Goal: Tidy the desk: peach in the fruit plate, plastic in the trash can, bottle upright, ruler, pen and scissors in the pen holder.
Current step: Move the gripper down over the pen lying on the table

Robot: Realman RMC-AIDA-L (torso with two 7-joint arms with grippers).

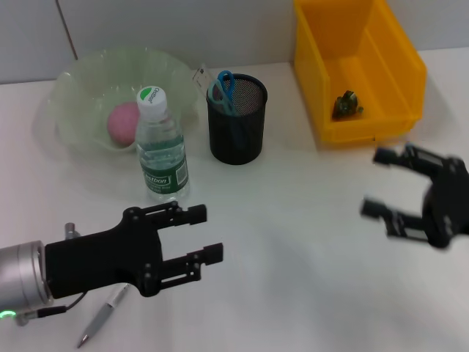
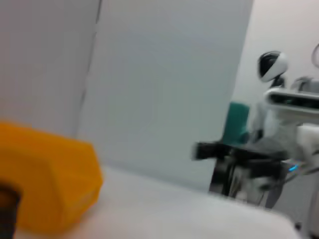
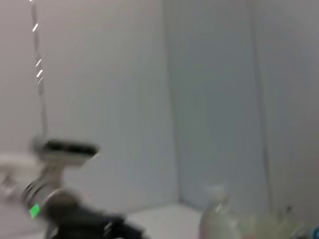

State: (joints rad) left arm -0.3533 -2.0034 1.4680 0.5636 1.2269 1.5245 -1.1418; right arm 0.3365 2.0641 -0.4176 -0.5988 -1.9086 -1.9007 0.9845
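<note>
With only the pen (image 1: 100,321) left at the counter's front-left edge, the empty, part-open left gripper (image 1: 196,238) should straddle its barrel squarely.

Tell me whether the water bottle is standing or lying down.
Standing. In the head view the water bottle sits upright on the desk, green-and-white cap on top, between the fruit plate and the pen holder.

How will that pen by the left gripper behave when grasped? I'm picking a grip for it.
The pen lies flat on the table under the open left gripper. It looks thin and rigid, so it may roll or slip; probably light.
</note>
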